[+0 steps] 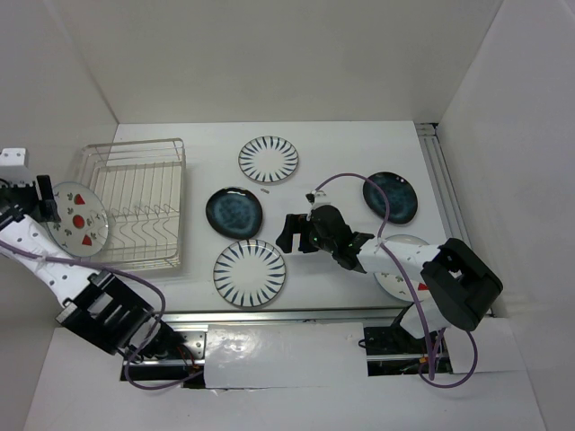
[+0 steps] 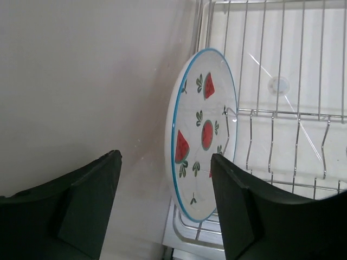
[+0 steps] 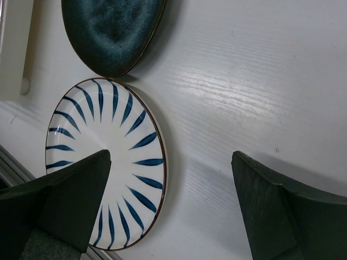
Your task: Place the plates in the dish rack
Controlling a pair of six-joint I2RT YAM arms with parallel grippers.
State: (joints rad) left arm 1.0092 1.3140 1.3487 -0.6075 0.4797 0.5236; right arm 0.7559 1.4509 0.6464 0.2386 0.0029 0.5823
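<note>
From above, the rectangular silvery-white wire dish rack (image 1: 135,202) sits at the left of the white table (image 1: 350,148), close to the left wall. A round white watermelon plate (image 1: 79,217) with red slice prints stands tilted across the rack's left rim. The left gripper (image 1: 45,205) is just beside it, against the wall, with little room on that side. The left arm rises from its base past the rack's near-left corner.

Flat on the table lie a white far striped plate (image 1: 269,159) with dark radial stripes, a glossy middle blue plate (image 1: 234,212) and a near striped plate (image 1: 249,273). Further right are a right blue plate (image 1: 390,197) and a second watermelon plate (image 1: 402,260), partly under the right arm. The right gripper (image 1: 294,241) hangs over bare table between the middle and right plates, its arm reaching leftward.

In the left wrist view, the left fingers (image 2: 81,211) are spread wide and clamp nothing. The watermelon plate stands on edge ahead of them at the rack's rim, with bare wall to its left and tines to its right.

In the right wrist view, the right fingers (image 3: 282,211) are also wide apart and empty. They are above bare table beside the near striped plate's edge, and the middle blue plate lies just beyond.
</note>
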